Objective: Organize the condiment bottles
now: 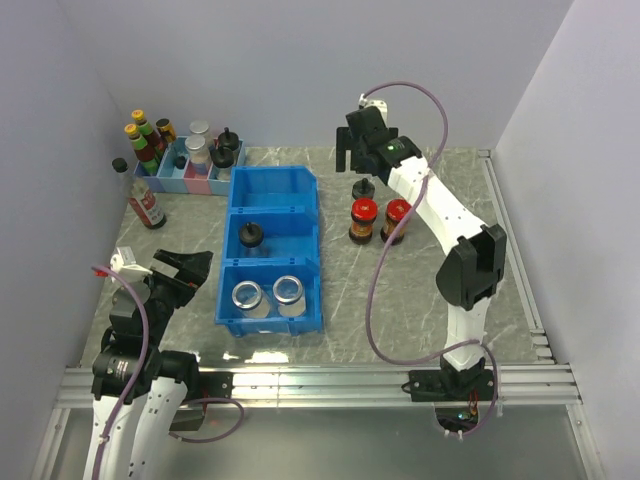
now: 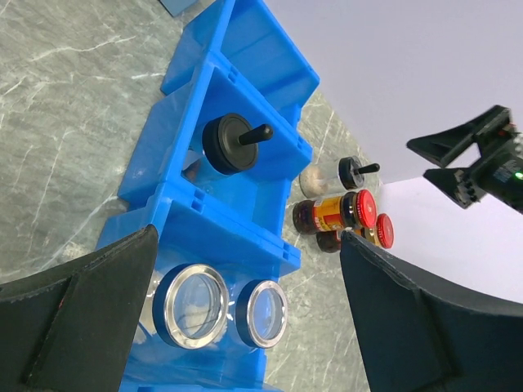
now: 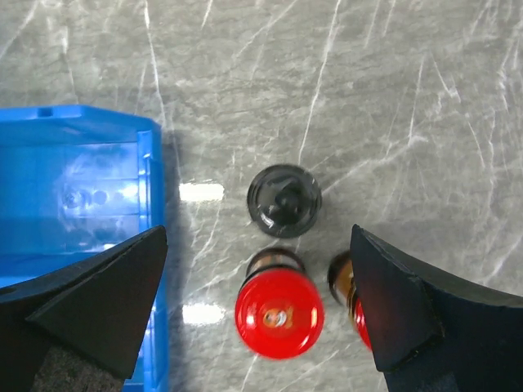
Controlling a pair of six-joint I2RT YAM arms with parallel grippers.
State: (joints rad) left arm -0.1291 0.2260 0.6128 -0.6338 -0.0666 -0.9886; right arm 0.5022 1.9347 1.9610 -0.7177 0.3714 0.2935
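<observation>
A blue three-compartment bin (image 1: 308,215) stands mid-table. Its near compartment holds two clear glass jars with silver lids (image 1: 247,296) (image 1: 289,290), seen close in the left wrist view (image 2: 190,305) (image 2: 262,313). A black-capped shaker (image 1: 250,236) (image 2: 233,143) sits in the middle compartment; the far one is bare. Right of the bin stand another black-capped shaker (image 1: 364,188) (image 3: 284,200) and two red-lidded dark jars (image 1: 363,215) (image 1: 397,215). My right gripper (image 1: 365,150) (image 3: 257,237) hovers open above them, its right finger partly hiding one jar (image 3: 345,279). My left gripper (image 1: 185,270) (image 2: 249,237) hovers open left of the bin.
A pink and blue tray (image 1: 190,183) at the back left carries taller sauce bottles. A slim red-labelled bottle (image 1: 147,203) stands in front of it. White walls close in on the left, back and right. A metal rail (image 1: 320,380) runs along the near edge.
</observation>
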